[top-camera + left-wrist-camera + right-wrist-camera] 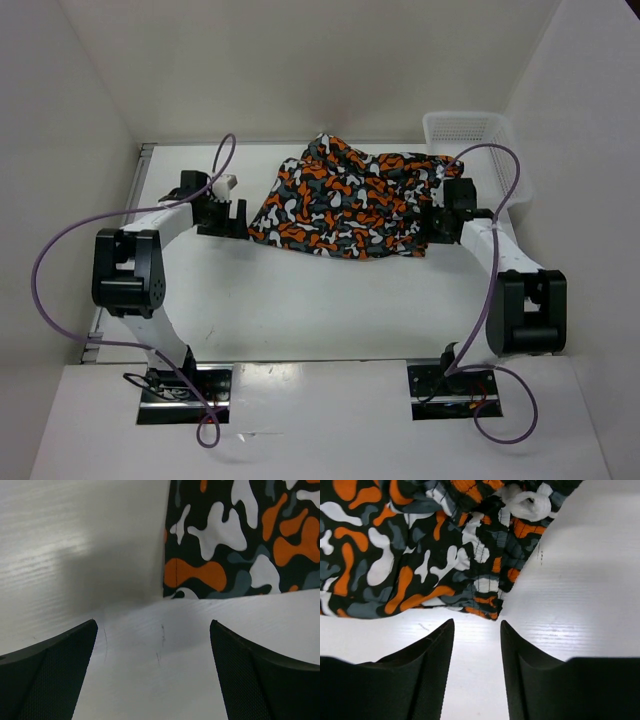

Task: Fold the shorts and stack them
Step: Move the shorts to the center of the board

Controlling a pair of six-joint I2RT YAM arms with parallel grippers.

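On the table, shorts lie left of basket.

Shorts: soft matt printed cloth, waistband gathered and ribbed. Counter: white, faintly grained, low sheen. Basket at 1 o'clock: white plastic mesh; jaws matt black, finely textured.

White table, plain white walls on three sides; white mesh basket in far right corner

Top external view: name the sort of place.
Probably a robot test enclosure: bare white walls around a white table, left arm and right arm bolted at its near edge, shorts and a mesh basket.
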